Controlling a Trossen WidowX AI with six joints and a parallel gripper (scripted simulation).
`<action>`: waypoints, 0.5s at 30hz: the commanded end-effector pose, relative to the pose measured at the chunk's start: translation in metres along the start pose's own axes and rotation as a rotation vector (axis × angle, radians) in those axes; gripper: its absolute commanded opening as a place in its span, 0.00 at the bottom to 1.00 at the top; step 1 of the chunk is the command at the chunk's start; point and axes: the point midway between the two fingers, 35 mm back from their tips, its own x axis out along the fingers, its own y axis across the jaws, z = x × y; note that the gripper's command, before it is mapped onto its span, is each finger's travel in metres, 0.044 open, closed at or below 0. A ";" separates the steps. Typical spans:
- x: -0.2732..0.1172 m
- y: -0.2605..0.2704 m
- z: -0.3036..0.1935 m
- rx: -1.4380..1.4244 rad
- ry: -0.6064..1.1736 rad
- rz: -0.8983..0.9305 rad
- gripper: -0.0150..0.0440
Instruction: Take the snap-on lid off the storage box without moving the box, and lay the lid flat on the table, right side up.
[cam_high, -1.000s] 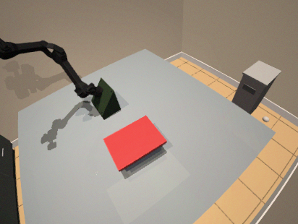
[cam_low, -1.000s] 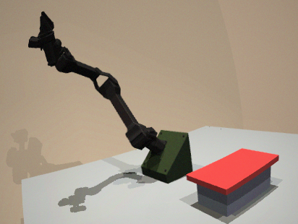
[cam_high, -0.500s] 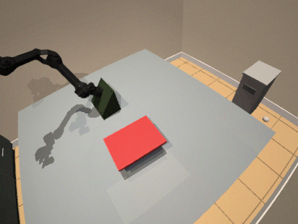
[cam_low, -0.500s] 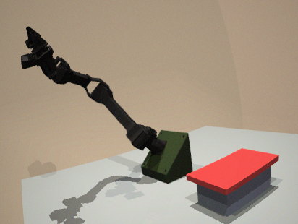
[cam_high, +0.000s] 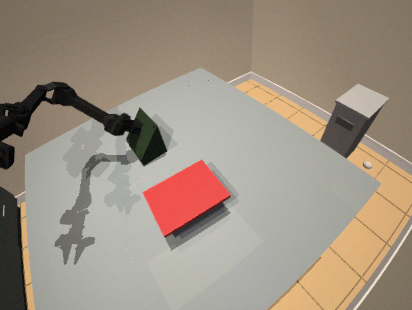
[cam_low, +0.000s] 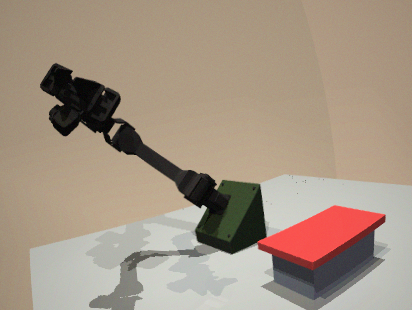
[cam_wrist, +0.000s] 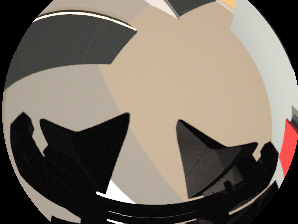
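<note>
Held the gripper partly open with nothing between its fingers, upper left in the exterior view; showed the red lid atop the gray box, lower right.

The lid lies on the storage box, on the table.

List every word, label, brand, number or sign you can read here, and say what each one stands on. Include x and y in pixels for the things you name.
None can be read in any view.
Red lid (cam_high: 186, 197) (cam_low: 322, 235) (cam_wrist: 288, 147): no lettering seen.
Storage box (cam_low: 345, 257): none seen on its visible sides.
Green wedge base (cam_high: 150, 145) (cam_low: 252, 215): small dark dots, no text.
Grey cabinet (cam_high: 337, 137): a dark rectangle, too small to read if lettered.
</note>
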 end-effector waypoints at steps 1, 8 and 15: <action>0.010 -0.062 0.000 0.037 -0.047 -0.142 0.65; 0.005 -0.172 -0.016 0.053 -0.120 -0.404 0.65; -0.024 -0.258 -0.039 -0.005 -0.162 -0.627 0.65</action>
